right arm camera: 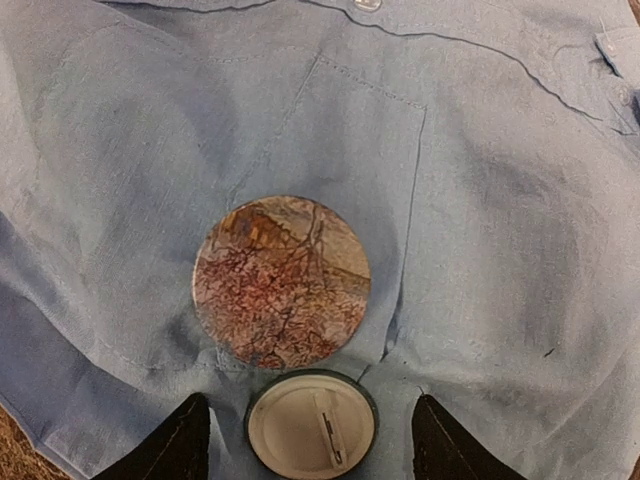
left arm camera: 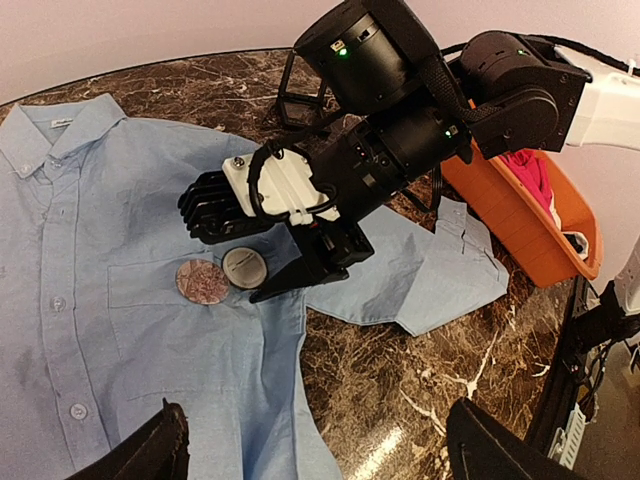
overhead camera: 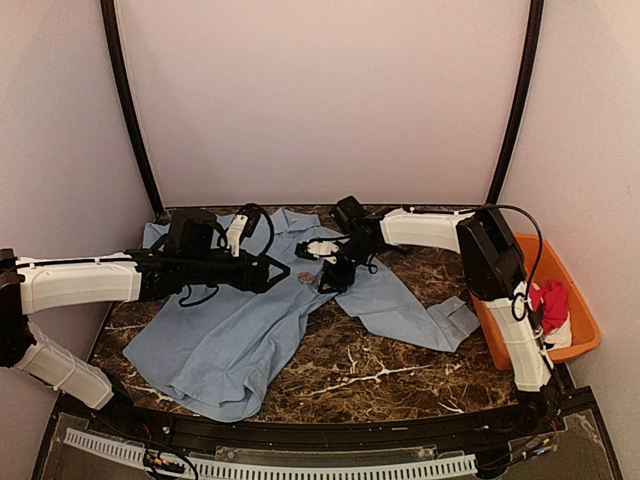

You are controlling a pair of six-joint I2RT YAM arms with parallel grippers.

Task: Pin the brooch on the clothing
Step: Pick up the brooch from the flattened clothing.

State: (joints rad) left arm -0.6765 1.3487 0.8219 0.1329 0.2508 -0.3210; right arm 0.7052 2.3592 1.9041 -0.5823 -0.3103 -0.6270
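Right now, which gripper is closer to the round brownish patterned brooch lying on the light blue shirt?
Right. The right gripper is just beside the round brownish patterned brooch on the light blue shirt, jaws apart. The left gripper sits beside it, farther off.

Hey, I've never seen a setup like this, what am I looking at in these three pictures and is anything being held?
Two robot arms are bolted to a marble table. One picture looks down from above; the other two come from cameras on each wrist. A light blue shirt lies spread out, and an orange bin holding red cloth sits at the right. On the shirt pocket lie two round brooches: one patterned face up, one white back up showing its pin. The right hand hovers open around the white one, gripping nothing. The left hand is open and empty too.
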